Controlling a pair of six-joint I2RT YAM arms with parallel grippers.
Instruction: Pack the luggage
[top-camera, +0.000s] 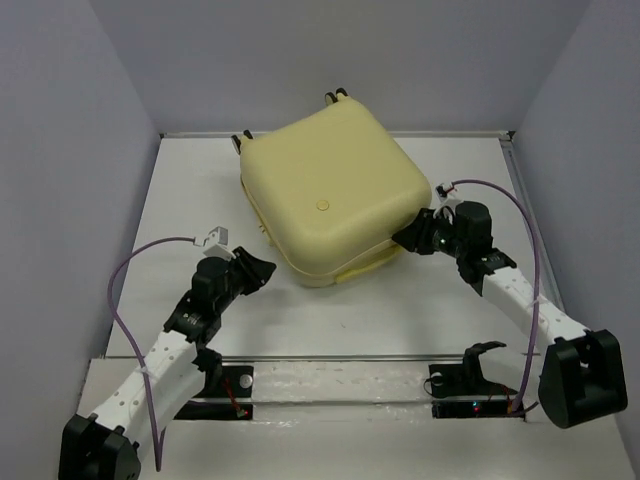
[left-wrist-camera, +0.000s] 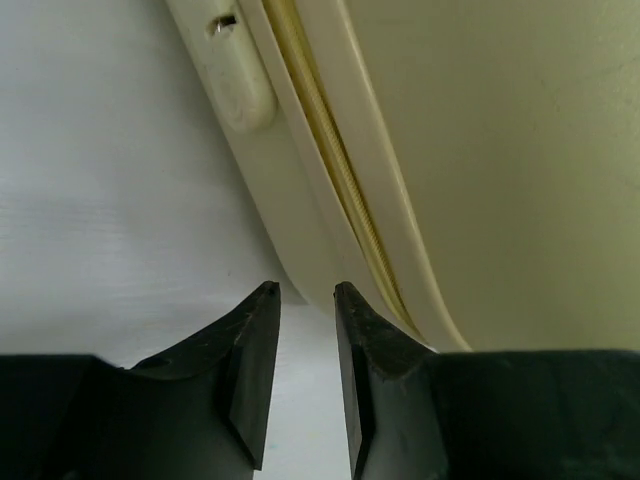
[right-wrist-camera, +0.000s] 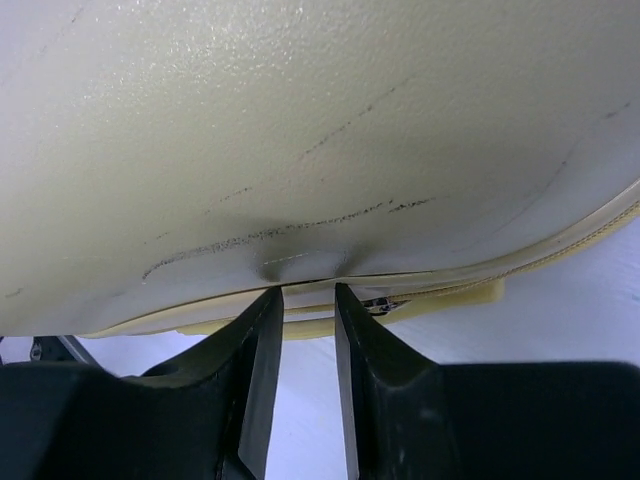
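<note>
The luggage (top-camera: 335, 190) is a pale-yellow hard-shell case lying shut on the white table, wheels (top-camera: 335, 96) at its far side. My left gripper (top-camera: 262, 268) hovers just off its front-left corner. In the left wrist view the left gripper (left-wrist-camera: 305, 288) has its jaws a narrow gap apart and empty, pointing at the luggage (left-wrist-camera: 480, 150) below its zipper seam (left-wrist-camera: 340, 170). My right gripper (top-camera: 405, 238) is at the right edge. In the right wrist view the right gripper (right-wrist-camera: 307, 290) has its tips against the rim of the luggage (right-wrist-camera: 300, 120), nothing between them, a zipper pull (right-wrist-camera: 378, 305) just beside.
Grey walls close in the table on the left, back and right. A metal rail (top-camera: 340, 358) runs along the near edge between the arm bases. Purple cables loop from both arms; a white connector (top-camera: 212, 237) hangs left of the luggage.
</note>
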